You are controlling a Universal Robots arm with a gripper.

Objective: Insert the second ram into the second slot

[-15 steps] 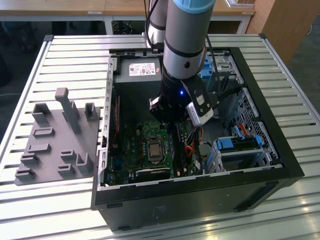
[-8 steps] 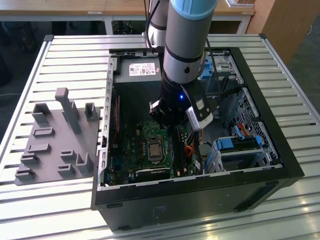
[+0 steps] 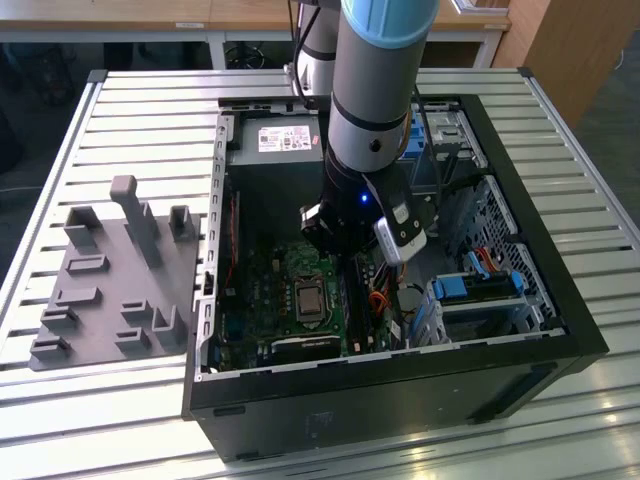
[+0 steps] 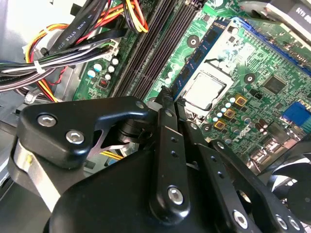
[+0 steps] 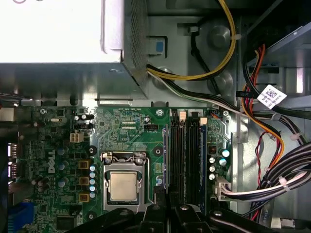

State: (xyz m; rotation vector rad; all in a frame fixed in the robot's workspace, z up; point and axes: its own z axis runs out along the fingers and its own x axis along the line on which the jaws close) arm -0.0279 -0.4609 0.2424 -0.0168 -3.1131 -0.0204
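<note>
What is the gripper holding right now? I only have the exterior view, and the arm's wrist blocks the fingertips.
Observer: In the second wrist view the gripper is shut on the near end of the second ram, a blue-green stick with black chips.
Operator: Where is it over the board?
Observer: In the first wrist view it stands edge-on at the side of the memory slots nearest the processor.
Operator: Any cables close?
Observer: The cable bundle lies beyond the slots' other side, apart from the stick.
</note>
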